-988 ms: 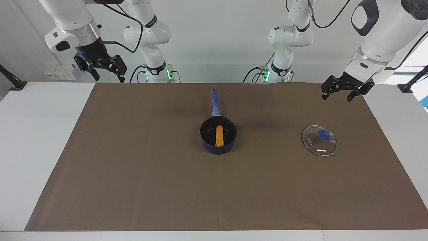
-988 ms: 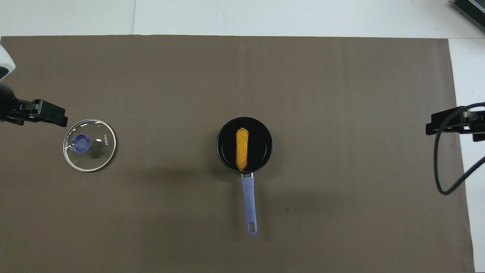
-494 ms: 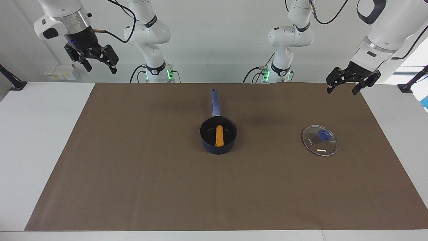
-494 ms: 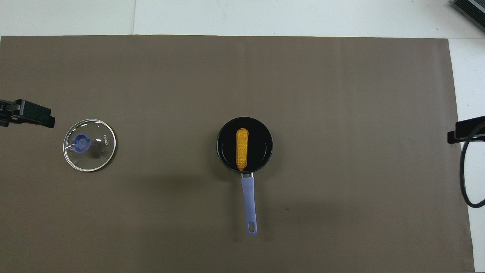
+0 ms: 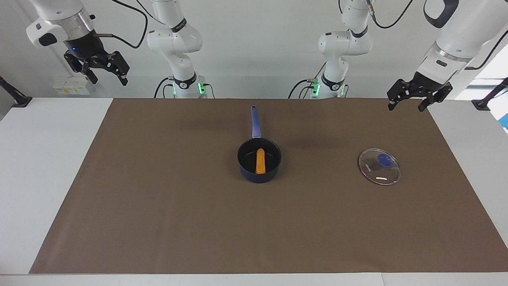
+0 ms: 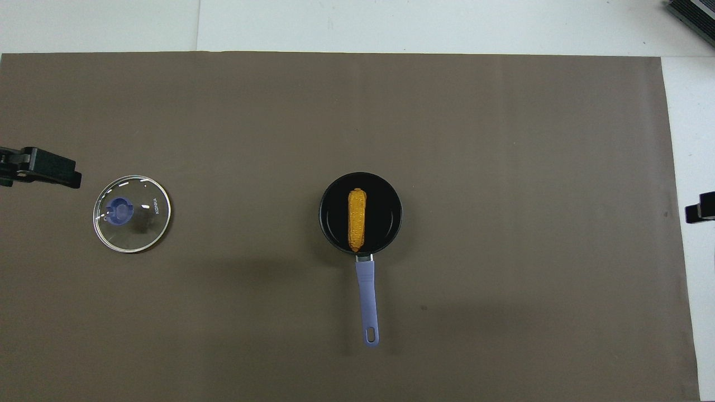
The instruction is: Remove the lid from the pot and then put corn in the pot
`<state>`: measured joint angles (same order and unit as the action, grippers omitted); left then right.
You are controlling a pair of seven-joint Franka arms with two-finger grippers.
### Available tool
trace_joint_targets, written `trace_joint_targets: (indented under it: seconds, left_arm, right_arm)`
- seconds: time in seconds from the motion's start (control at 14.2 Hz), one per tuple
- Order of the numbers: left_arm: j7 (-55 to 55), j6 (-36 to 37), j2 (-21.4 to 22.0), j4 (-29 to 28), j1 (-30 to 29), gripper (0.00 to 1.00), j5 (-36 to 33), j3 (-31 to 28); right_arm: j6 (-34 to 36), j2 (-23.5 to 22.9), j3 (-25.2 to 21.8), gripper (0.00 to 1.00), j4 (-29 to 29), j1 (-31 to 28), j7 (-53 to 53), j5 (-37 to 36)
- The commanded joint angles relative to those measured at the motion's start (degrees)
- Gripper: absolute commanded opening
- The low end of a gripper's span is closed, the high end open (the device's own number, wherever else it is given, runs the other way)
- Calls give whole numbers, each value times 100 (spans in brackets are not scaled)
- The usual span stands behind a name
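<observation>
You are looking at the small yellow-orange corn cob [image 5: 260, 161] lying lengthwise inside the small dark navy saucepan [image 5: 259, 174], whose long blue handle is pointing toward the robots. The round clear glass lid with the metal rim and blue knob [image 5: 379, 166] is lying flat on the brown mat of the surface [image 5: 158, 218], well apart from the saucepan, toward the left arm's end. Judging from this, both steps are looking complete.

Your left tool [image 5: 408, 101] is hanging empty with its fingers spread wide, up over the mat's edge by the robots. Your right tool [image 5: 105, 74] is raised high at its own end, also spread wide and carrying nothing.

If you are handling the lid again, treat it as fragile and slippery glass; take it by the knob. The cob is likely light and stiff; pinch it across its middle.
</observation>
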<state>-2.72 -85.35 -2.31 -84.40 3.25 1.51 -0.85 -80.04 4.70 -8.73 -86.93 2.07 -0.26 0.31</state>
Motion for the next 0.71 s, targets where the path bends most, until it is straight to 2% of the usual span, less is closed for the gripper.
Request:
trace_joint_targets:
  seconds: [0.0, 0.28, 0.64]
  left_arm:
    - [-18, 167, 11, 29, -26, 100, 7, -12]
    - [-44, 326, -33, 126, -35, 100, -11, -12]
    - [-44, 396, -42, 258, -35, 100, -11, -12]
  right_arm:
    - [-179, 146, 38, 100, -201, 13, -133, -128]
    - [-495, 146, 47, 100, -298, 13, -177, -242]
    - [-416, 119, 47, 100, -246, 13, -124, -128]
